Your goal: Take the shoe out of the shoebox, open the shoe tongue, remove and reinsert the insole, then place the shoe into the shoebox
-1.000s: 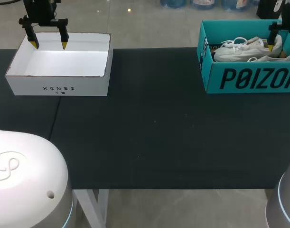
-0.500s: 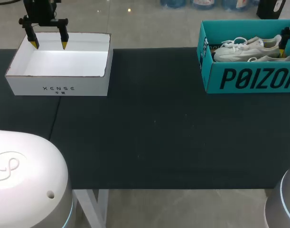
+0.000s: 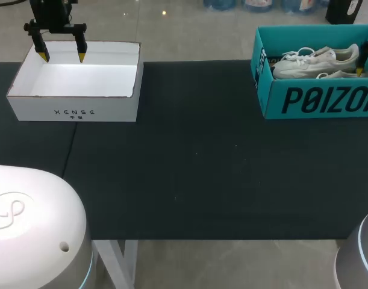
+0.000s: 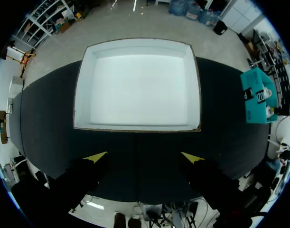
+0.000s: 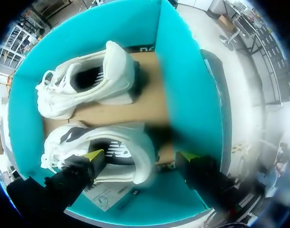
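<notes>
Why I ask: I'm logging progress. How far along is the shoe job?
Done: nothing yet; both white lace-up sneakers lie in the teal cardboard shoebox. In hand: the right gripper is low inside the box, fingers open astride one sneaker's heel, not gripping. The left gripper hangs open above the white cardboard box. Left: every step, from lifting a shoe out to returning it.

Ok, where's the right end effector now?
The right end effector is far right in the head view, over the teal shoebox, open around the heel of the nearer shoe.
</notes>
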Controlling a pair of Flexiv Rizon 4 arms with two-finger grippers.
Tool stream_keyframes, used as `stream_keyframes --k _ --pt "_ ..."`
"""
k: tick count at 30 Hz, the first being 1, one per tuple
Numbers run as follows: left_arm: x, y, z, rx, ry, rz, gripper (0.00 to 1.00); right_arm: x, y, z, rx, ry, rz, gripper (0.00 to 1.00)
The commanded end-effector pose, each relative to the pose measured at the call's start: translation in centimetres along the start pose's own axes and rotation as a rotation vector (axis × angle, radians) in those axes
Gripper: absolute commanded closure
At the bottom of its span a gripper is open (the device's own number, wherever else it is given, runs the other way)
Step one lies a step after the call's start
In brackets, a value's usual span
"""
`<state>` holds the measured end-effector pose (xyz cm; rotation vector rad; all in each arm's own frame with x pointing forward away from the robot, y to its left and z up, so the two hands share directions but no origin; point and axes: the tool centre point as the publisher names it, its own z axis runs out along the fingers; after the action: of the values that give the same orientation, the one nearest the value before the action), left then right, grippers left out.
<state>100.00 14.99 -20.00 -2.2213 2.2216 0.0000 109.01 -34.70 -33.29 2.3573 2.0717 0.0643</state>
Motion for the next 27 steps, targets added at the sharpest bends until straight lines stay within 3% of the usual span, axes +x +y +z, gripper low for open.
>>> stream_keyframes --k 1,8,9,11,27 --pt "0.0 0.0 0.0 0.0 0.0 0.0 0.0 -0.1 0.8 1.1 0.021 0.004 -0.013 0.0" --pt "0.0 0.0 0.0 0.0 0.0 0.0 0.0 0.2 0.8 1.7 0.031 0.007 -0.048 0.0" --pt "0.0 0.0 0.0 0.0 0.0 0.0 0.0 0.3 0.7 1.7 0.032 0.002 -0.054 0.19" --pt "0.0 0.0 0.0 0.0 0.0 0.0 0.0 0.3 0.7 1.8 0.036 0.002 -0.055 1.0" --pt "0.0 0.0 0.0 0.0 0.0 0.0 0.0 0.2 0.4 0.0 -0.009 0.0 -0.074 1.0"
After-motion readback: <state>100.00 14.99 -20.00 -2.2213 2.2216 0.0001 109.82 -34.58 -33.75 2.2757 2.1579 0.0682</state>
